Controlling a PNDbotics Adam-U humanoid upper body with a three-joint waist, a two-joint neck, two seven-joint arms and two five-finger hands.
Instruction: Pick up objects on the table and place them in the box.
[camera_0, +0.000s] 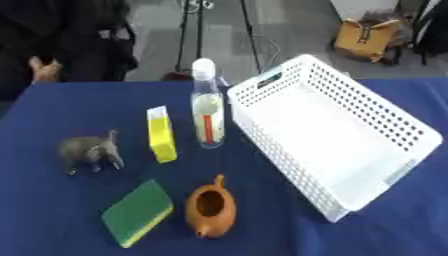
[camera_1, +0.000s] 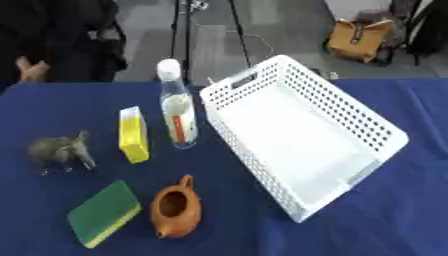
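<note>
Neither hand is seen, so grip state cannot be told. Noted on the blue tabletop (camera_0: 52, 110), left of the white box (camera_0: 332, 135): bottle (camera_0: 207, 107), yellow block (camera_0: 161, 134), elephant figure (camera_0: 91, 151), green sponge (camera_0: 138, 212), and what appears to be a clay teapot (camera_0: 211, 207).

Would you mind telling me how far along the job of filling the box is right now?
Nothing looks done: the white basket holds nothing. Nothing is in hand either, as neither robot hand shows. All five items are left on the blue table: the elephant figure, yellow box, clear bottle, green sponge and brown teapot.
</note>
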